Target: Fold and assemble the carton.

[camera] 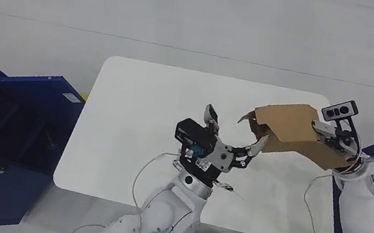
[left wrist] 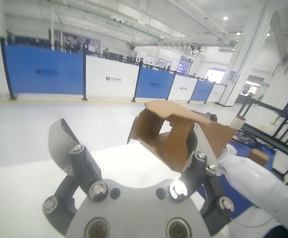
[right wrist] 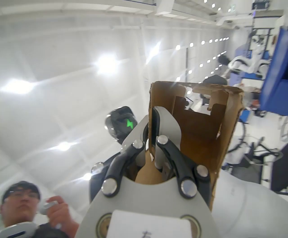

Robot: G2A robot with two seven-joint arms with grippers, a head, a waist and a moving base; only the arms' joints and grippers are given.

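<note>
The left claw (left wrist: 128, 129) stands spread wide, one finger just at the open near end of the carton (left wrist: 157, 126), likely placed to press a flap inward; whether it touches is hard to tell. Beyond it, the carton hangs above the desk (camera: 142, 124), clear of it, probably so its flaps can swing freely. At the far end the right claw (right wrist: 151, 119) pinches one side wall, steadying the sleeve. The carton's underside and far flaps are hidden.

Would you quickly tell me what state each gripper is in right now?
Left gripper: open, holding nothing, at the carton's open end.
Right gripper: shut on the carton's wall.
</note>
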